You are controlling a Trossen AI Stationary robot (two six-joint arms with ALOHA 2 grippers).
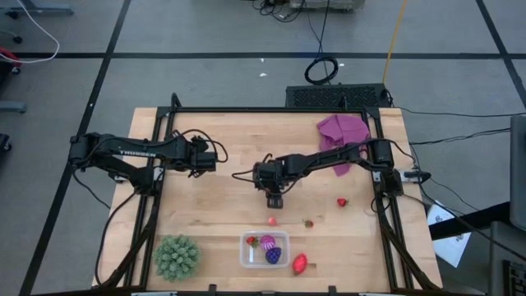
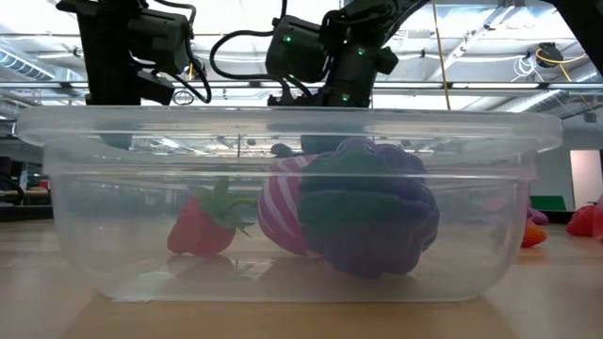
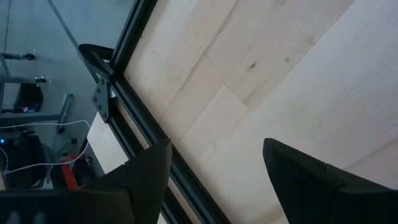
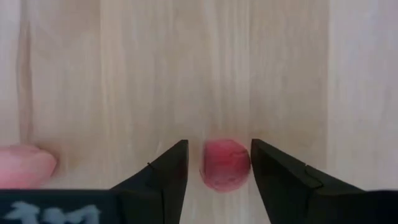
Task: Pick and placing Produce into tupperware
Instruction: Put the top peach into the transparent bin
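Note:
My right gripper points down over the table's middle, its fingers open on either side of a tiny pink-red piece of produce that lies on the wood. The clear tupperware stands near the front edge, holding a strawberry, a magenta ball and a purple grape bunch. On the table lie another small piece and two strawberries. My left gripper waits open over the far left of the table, with nothing between its fingers. My right gripper comes at the pink-red piece from above, one finger on each side of it. One finger stands right at the piece's edge, while a sliver of table shows between the piece and the other finger. Whether it touches the piece, I cannot tell.
A spiky green ball sits at the front left, beside the tupperware. A purple cloth lies at the far right under the right arm. A pale pink thing shows at the edge of the right wrist view. A black frame borders the table.

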